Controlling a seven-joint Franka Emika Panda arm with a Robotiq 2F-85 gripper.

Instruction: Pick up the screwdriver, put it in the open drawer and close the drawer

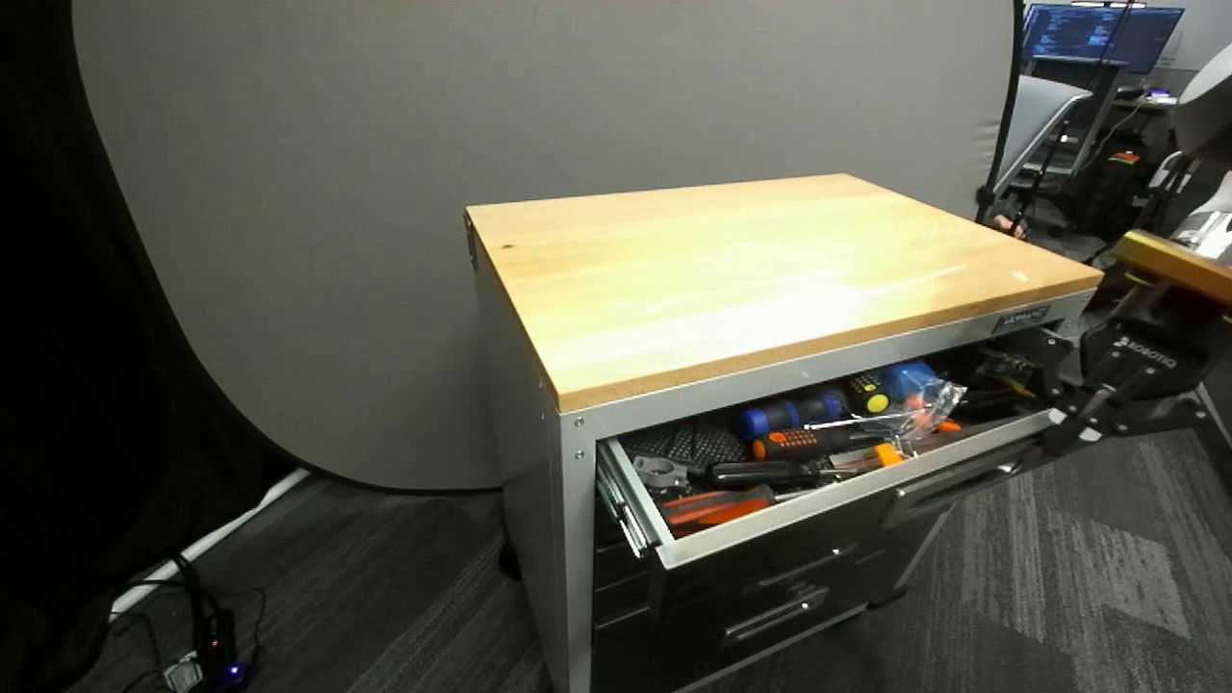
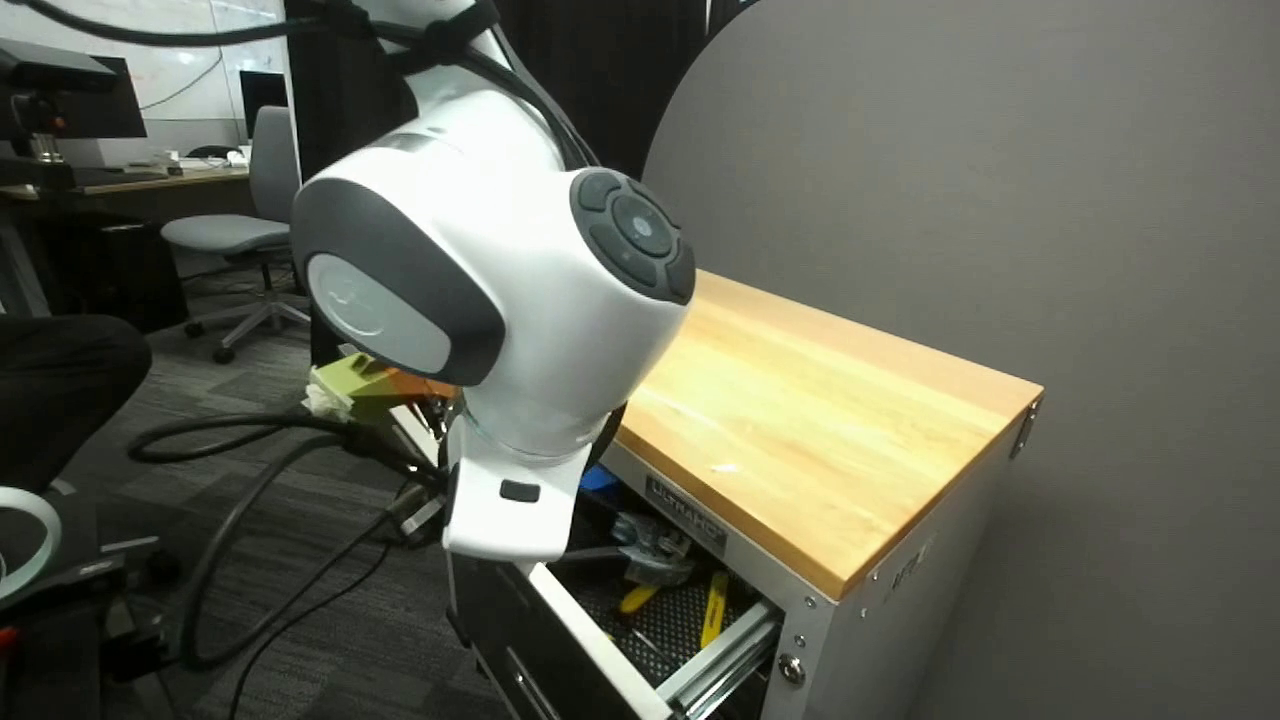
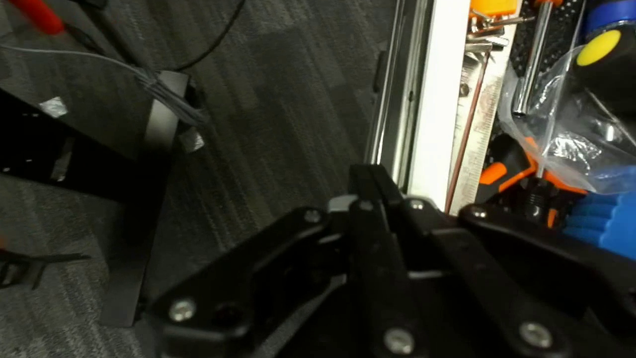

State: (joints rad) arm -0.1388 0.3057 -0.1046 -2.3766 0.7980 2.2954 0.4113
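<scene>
Much weight to expect: push the drawer [image 3: 442,99], upper right in wrist view, mid-front with clenched gripper [image 3: 371,174].

Floor: dark grey carpet [image 1: 404,592], streaky with paler patches, in all three of my views. Behind the cabinet [image 1: 525,452], in both exterior views, I note a broad grey backdrop [image 1: 366,231] with a dark curved rim; a black curtain [image 1: 58,366] hangs beside it. Light: white glare [image 1: 760,303] on the cabinet's wooden top [image 1: 626,226], toward its front edge. Further off, in an exterior view, I log a grey chair [image 2: 225,233] on wheels next to a desk [image 2: 205,177], a pale board [image 2: 180,60] with faint marks behind. In an exterior view I record a lit monitor [image 1: 1068,38], blue text on dark.
</scene>
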